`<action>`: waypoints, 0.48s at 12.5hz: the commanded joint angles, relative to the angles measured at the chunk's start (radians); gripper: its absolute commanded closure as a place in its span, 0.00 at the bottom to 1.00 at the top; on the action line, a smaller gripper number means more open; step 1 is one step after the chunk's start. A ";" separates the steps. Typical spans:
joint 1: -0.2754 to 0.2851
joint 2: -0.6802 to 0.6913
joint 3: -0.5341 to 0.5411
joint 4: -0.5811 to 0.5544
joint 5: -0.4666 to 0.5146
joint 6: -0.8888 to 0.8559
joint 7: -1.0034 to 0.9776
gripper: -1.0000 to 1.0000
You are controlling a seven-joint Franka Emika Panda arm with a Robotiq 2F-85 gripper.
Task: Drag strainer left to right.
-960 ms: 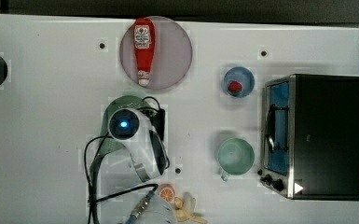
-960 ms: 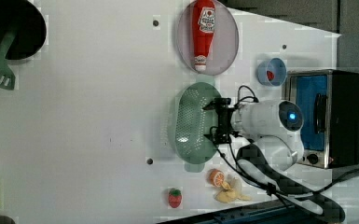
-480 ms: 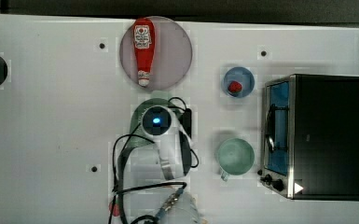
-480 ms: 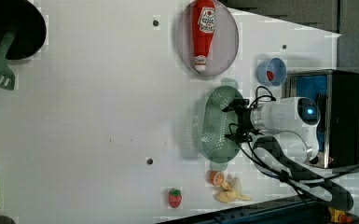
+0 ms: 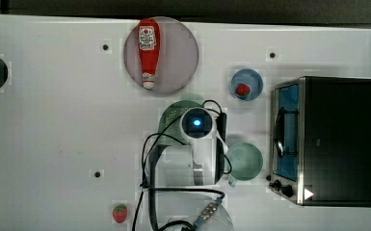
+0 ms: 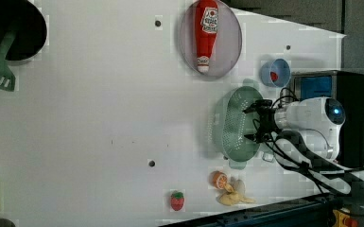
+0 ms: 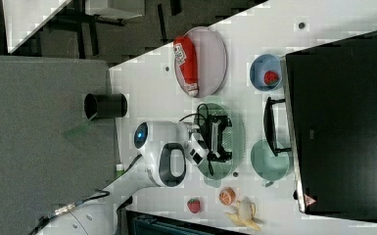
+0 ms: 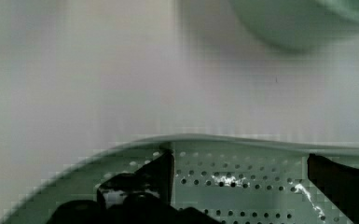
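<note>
The strainer was found between the plate with the ketchup bottle and the mug, near the toaster oven. The gripper was set inside it, jaws spread wide, nothing clamped. The drag was judged nearly finished. In the top view, most of the strainer was hidden by the arm.

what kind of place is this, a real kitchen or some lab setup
Most likely a lab tabletop staged as a play kitchen: a bare white table with bolt holes, a black toaster oven, a red ketchup bottle lying on a round grey plate, and a white robot arm over a pale mint-green plastic strainer.
</note>
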 commanded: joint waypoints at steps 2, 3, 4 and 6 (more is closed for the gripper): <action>0.012 -0.008 -0.004 0.011 -0.022 0.011 -0.086 0.00; 0.012 -0.010 0.000 0.012 -0.022 0.010 -0.086 0.00; 0.013 -0.019 0.004 0.011 -0.021 0.010 -0.084 0.00; 0.014 -0.073 0.037 0.008 -0.021 0.005 -0.132 0.00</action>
